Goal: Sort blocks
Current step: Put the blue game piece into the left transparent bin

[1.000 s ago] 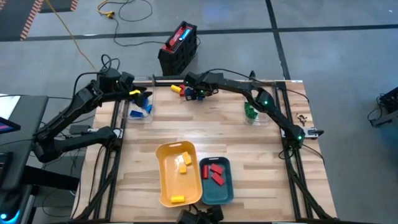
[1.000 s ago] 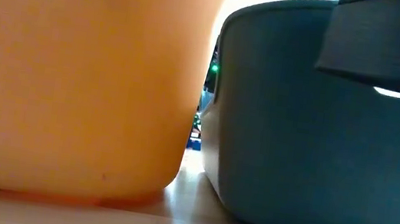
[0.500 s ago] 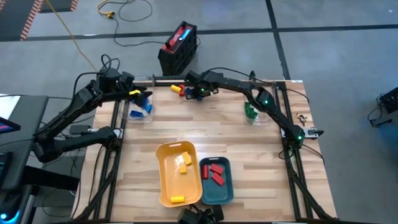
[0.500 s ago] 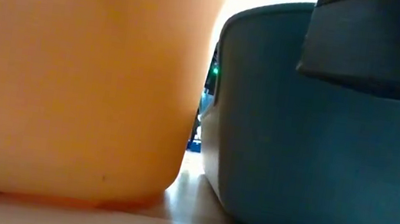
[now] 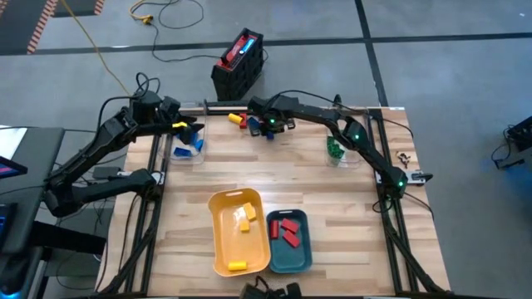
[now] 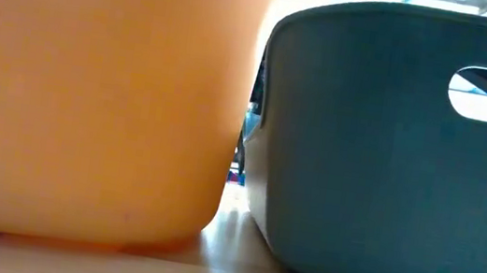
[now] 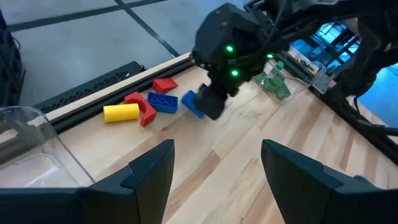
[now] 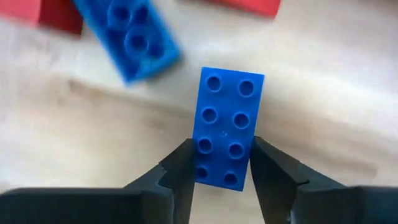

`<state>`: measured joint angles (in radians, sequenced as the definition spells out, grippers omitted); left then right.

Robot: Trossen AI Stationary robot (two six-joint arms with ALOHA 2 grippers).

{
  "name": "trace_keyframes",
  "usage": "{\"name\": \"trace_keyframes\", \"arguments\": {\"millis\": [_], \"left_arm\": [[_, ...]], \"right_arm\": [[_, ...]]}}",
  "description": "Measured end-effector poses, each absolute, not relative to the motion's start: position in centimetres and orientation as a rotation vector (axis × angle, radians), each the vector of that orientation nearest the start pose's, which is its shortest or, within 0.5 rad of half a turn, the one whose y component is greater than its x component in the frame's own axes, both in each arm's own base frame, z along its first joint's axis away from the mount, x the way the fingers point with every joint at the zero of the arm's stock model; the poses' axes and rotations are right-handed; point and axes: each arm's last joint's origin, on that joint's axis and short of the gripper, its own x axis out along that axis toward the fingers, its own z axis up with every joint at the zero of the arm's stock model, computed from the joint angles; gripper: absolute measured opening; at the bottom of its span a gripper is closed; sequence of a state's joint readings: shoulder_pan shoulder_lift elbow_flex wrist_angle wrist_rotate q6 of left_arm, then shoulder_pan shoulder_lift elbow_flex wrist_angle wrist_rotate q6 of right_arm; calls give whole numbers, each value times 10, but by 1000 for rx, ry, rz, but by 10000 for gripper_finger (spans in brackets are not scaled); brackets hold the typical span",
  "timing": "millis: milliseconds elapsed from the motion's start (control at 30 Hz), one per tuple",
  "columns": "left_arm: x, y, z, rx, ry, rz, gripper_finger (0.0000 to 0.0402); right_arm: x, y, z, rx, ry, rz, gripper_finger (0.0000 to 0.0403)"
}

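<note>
Two fingers of the right gripper (image 8: 219, 168) pinch only one end of a blue block (image 8: 226, 127), so it could pivot loose when lifted; the left gripper (image 7: 217, 168) waits open.

No text, label, brand, number or sign can be read on anything here.

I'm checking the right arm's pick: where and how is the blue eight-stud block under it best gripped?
Across its two long sides, coming straight down from above. The blue block is already held in the right gripper, studs up, and its narrow width fits between the fingers. The right gripper holds one end; a hold nearer the middle would probably sit steadier.
</note>
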<state>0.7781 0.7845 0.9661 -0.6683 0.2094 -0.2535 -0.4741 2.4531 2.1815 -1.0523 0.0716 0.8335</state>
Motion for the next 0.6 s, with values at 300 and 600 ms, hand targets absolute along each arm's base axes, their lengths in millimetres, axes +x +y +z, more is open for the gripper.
{"name": "trace_keyframes", "arguments": {"millis": [300, 600], "left_arm": [[109, 97, 344, -486, 417, 540, 235], [108, 95, 341, -499, 457, 523, 235]], "right_arm": [[446, -175, 209, 865, 1175, -839, 115], [464, -141, 229, 501, 1154, -510, 129]]}}
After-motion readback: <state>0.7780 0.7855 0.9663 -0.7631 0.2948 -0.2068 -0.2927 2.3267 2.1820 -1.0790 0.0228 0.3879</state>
